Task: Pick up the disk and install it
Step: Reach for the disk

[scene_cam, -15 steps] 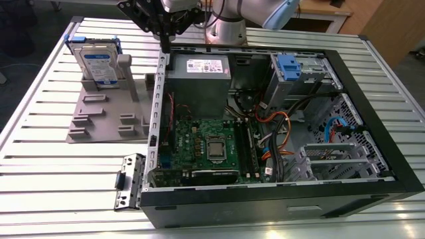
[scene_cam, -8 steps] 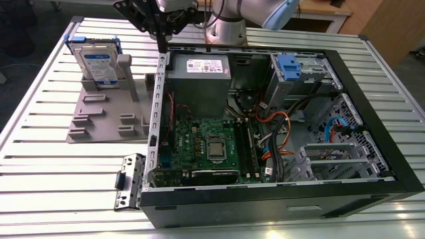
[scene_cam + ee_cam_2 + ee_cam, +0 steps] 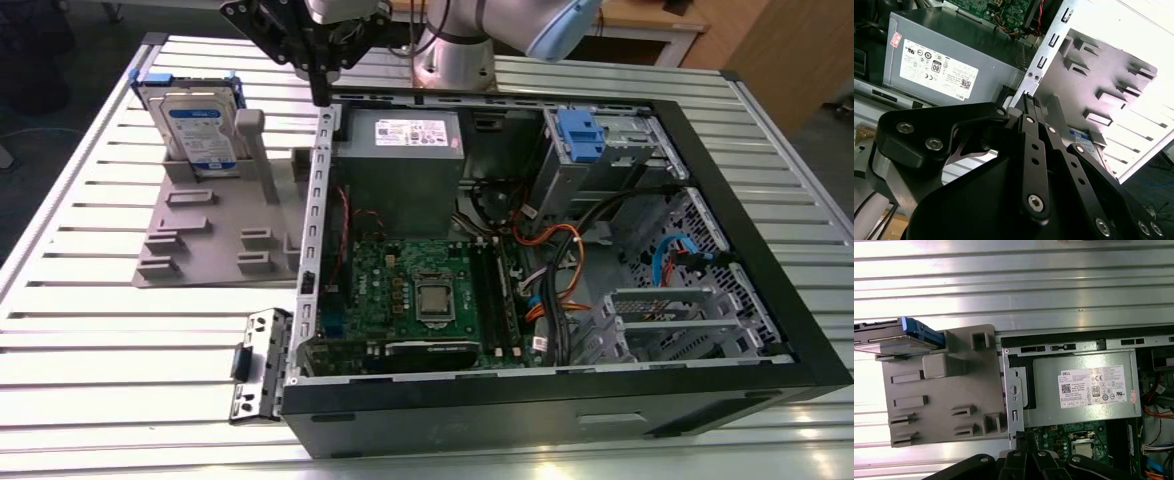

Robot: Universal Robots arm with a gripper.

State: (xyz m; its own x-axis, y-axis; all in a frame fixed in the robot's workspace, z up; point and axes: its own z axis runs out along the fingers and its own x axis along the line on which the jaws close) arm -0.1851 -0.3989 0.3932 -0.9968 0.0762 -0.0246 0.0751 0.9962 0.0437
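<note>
Exterior view puts the disk (image 3: 198, 128) on the exterior view's left, standing on edge in a slot of a grey moulded holder (image 3: 214, 235) that lies flat on the slatted metal surface (image 3: 80, 330). Its white-and-blue label faces the camera and a blue plastic bracket frames it. Just beside the holder, toward the exterior view's right, an open computer case (image 3: 747, 300) lies on its side. Inside it are a grey power supply (image 3: 400, 170) with a white sticker, a green motherboard (image 3: 414, 290) and a blue-fronted drive cage (image 3: 587, 150). A small loose metal plate (image 3: 260, 365) leans against the case's near corner. The arm (image 3: 454, 40) reaches in from the far side of the surface, and its black jaws point downward over the case's far wall, between the holder and the power supply and clear of the disk. They look pressed together at the tips, with nothing between them. In the second wrist view the black linkage (image 3: 1034, 160) narrows to a closed point near the case's metal edge, with the power supply (image 3: 949, 65) on one side and the holder (image 3: 1104, 75) on the other. In the first wrist view the disk (image 3: 891, 337) sits at the far end of the holder (image 3: 939, 405), well apart from the power supply (image 3: 1084, 387).
</note>
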